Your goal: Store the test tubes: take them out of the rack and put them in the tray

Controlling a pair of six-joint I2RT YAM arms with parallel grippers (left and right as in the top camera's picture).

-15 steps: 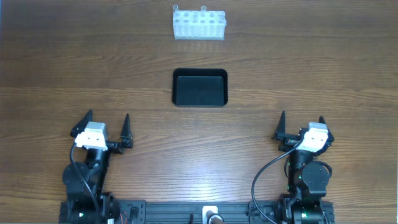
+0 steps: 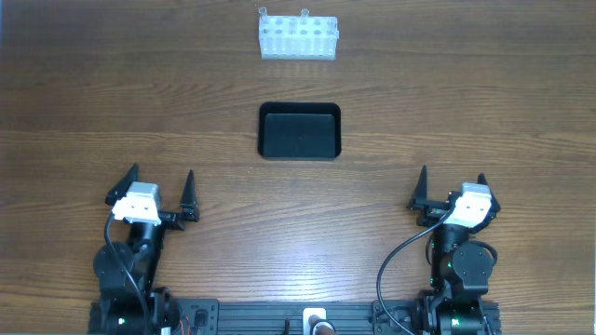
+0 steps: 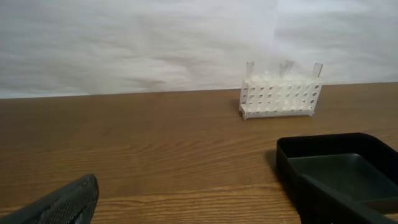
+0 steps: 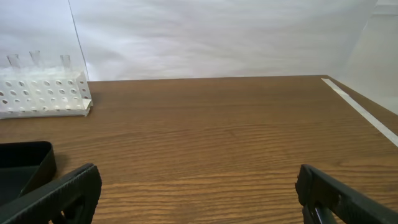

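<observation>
Black tray point(image 2: 300, 106) sits empty, test tubes point(image 3: 286, 66) unpicked in the rack point(image 2: 298, 42), as left gripper point(image 2: 161, 172) and right gripper point(image 2: 453, 174) remain motionless, fingers spread.

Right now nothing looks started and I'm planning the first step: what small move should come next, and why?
Probably reach the left arm toward the rack, jaws open: the test tubes stand in it, the tray holds nothing, and that arm sits far back from it.

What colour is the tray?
Black; the tray shows best in the top view, below the white rack.
</observation>
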